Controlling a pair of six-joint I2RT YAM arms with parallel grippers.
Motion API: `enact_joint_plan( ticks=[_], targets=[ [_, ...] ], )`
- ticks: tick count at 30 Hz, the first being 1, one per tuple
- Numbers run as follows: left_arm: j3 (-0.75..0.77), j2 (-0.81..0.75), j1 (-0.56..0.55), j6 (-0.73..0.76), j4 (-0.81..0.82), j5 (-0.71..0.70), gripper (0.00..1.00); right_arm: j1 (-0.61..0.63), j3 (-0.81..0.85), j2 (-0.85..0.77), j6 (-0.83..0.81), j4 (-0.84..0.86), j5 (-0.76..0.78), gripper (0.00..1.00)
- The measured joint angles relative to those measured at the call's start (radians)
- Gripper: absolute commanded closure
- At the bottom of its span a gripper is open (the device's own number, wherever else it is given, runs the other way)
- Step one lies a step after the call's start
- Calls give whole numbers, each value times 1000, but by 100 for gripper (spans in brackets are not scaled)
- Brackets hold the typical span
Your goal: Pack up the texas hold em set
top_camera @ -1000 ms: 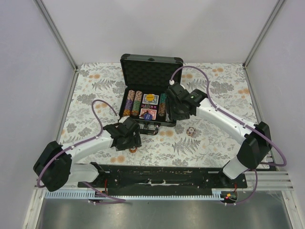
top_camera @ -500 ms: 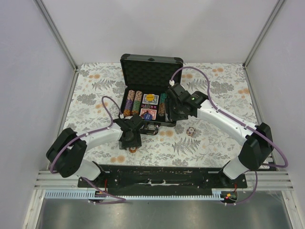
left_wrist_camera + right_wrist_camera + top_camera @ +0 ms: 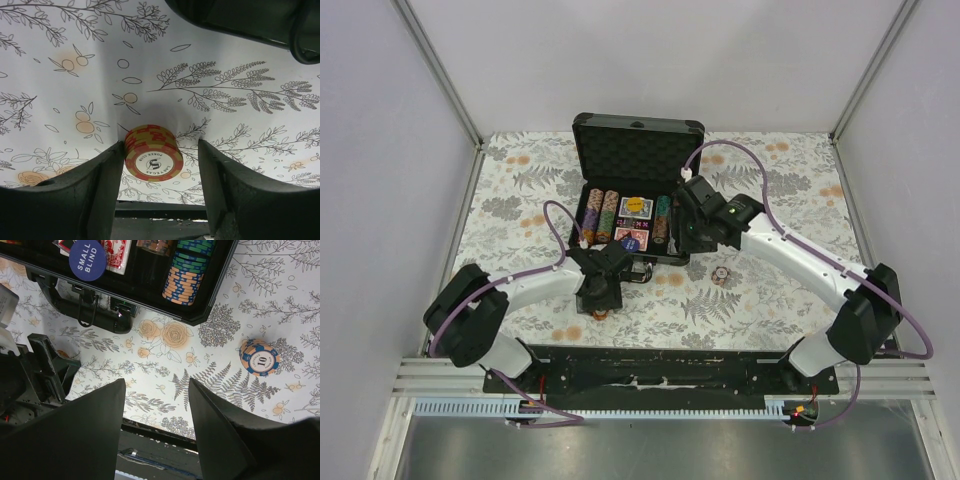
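Observation:
The black case (image 3: 636, 150) lies open at the table's middle, with chip rows (image 3: 600, 215), card decks (image 3: 632, 223) and a blue "small blind" button (image 3: 87, 260) in its foam. My left gripper (image 3: 600, 298) is open around a red-and-yellow chip stack (image 3: 152, 157) on the table. The stack touches the left finger (image 3: 107, 170) and the right finger stands apart from it. My right gripper (image 3: 156, 390) is open and empty, above the case's front right corner. A blue-and-orange chip stack marked 10 (image 3: 260, 357) lies on the table right of it.
The case handle (image 3: 90, 310) sticks out from the case's front edge, close behind my left gripper. The blue-and-orange stack also shows in the top view (image 3: 721, 276). The floral cloth (image 3: 770, 290) covers the table, and a black rail (image 3: 660, 365) runs along the near edge.
My left arm has come down a little and its gripper now sits over the red-and-yellow stack. My right gripper has stayed nearly still at the case's right side.

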Motion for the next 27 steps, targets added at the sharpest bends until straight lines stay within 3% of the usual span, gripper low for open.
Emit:
enact_joint_plan(
  ticks=[14, 20, 27],
  targets=[
    [1, 16, -27, -57, -6, 1, 49, -1, -32, -42, 0, 8, -8, 40],
    [6, 24, -29, -72, -10, 0, 67, -1, -47, -61, 0, 7, -16, 40],
    [6, 1, -32, -77, -6, -9, 81, -1, -52, -91, 1, 12, -31, 40]
  ],
)
